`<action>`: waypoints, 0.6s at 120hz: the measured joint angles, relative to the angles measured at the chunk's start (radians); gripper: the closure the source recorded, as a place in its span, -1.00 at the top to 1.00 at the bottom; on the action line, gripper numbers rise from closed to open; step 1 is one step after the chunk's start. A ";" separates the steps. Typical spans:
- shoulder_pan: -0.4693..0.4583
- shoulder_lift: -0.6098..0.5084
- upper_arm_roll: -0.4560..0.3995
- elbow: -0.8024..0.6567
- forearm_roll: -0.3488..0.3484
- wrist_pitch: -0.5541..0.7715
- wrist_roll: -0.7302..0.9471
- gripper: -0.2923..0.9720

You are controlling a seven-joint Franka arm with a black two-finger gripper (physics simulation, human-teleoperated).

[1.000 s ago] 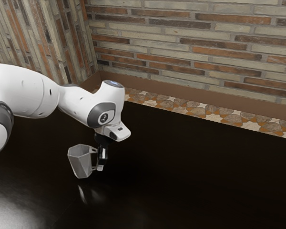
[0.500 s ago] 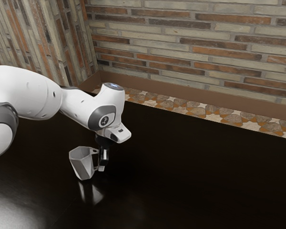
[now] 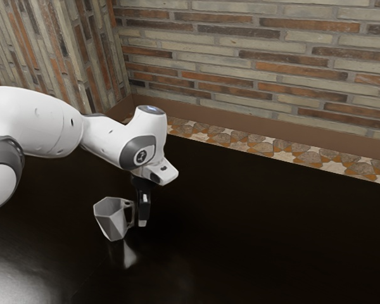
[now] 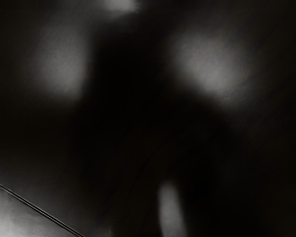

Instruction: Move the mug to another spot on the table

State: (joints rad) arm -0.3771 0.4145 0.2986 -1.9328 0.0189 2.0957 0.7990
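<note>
At the bottom of the exterior view lies a dark, shiny table (image 3: 253, 253), and it takes up most of the picture. Pale light shines on it in the lower left corner.

A little way in, in the lower left part of the exterior view, is a grey mug (image 3: 112, 220) with flat, angled sides. It is upright. The part of the inside that shows is plain grey. Its faint reflection shows on the table just under it. Its bottom touches the table.

The mug's handle (image 3: 130, 214) points to the exterior view's right. The black two-finger gripper (image 3: 141, 215) comes straight down just beside that handle and has let go of it, so it is not gripping the mug. One black finger (image 3: 144, 209) with a small white patch shows right beside the handle.

Above the gripper is the big white robot arm (image 3: 107, 142), coming in from the exterior view's left. It has a round grey part with a small white mark, too small to read.

Behind the table is a strip of brown and cream patterned floor (image 3: 266, 147). Farthest back stands a brick wall (image 3: 253, 57) of red, brown and tan bricks.

In the wrist view the dark table (image 4: 138, 123) looks blurry, with soft pale patches of light on it.
</note>
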 joint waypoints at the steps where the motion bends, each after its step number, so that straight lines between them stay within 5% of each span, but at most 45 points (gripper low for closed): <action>1: -0.001 0.000 0.000 0.002 -0.002 0.001 0.000 0.43; 24: -0.017 -0.045 -0.005 0.054 -0.045 0.012 0.004 0.49; 72: -0.007 -0.371 -0.001 0.058 -0.030 -0.105 -0.016 0.53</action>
State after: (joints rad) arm -0.3842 0.0434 0.2974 -1.8752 -0.0110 1.9910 0.7828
